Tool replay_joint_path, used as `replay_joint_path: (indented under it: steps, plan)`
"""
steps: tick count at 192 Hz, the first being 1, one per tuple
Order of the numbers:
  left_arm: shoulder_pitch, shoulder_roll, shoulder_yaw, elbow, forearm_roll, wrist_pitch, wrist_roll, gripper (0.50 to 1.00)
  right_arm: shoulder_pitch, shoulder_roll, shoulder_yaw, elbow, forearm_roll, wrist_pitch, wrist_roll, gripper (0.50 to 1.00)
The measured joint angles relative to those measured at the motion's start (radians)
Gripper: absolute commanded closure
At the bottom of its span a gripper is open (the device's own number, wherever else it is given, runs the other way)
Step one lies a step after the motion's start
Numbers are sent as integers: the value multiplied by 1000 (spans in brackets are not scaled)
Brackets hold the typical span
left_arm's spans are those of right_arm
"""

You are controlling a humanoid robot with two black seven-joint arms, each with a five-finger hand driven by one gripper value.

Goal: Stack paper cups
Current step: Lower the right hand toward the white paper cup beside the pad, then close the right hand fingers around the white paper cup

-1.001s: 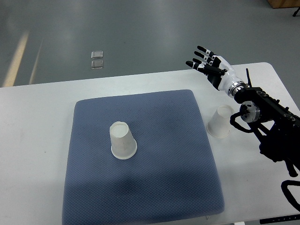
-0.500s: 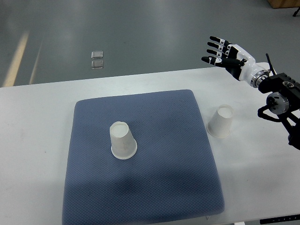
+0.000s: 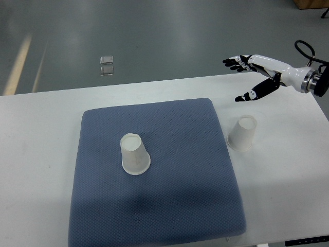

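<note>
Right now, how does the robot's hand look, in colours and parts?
Only the right hand shows, entering from the right edge. It has a glossy white shell over the back and black fingers with small white marks at the joints. A silver metal ring forms the wrist, and a thin black cable loops above it. The left hand is out of view.

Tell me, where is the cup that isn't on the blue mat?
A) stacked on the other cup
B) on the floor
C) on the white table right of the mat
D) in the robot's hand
C: the cup stands upside down on the bare table, just beside the mat.
</note>
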Motion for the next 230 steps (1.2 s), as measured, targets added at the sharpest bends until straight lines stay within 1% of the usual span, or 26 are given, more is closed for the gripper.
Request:
replay_joint_path:
  steps: [26,65,86,117,162,213,230]
  plan:
    - [0,0,0,0,0,0,0,500,17,-31,-42,48,-168,-8,15,595]
    - [0,0,0,0,0,0,0,500,19,-42,-94,56,-360,-13,39,597]
    - [0,0,0,0,0,0,0,500,16,-42,-127,56,-412,-30,44,595]
    - [0,0,0,0,0,0,0,500,13,-42,-185,55,-459,-77,44,597]
    - [0,0,0,0,0,0,0,500,7,-32,-210,20,-509,-125,42,599]
    - [0,0,0,0,0,0,0,500,9,-26,-241,-47,-514,-157,41,660]
    - [0,0,0,0,0,0,0,500,9,-22,-252,-50,-514,-169,41,664]
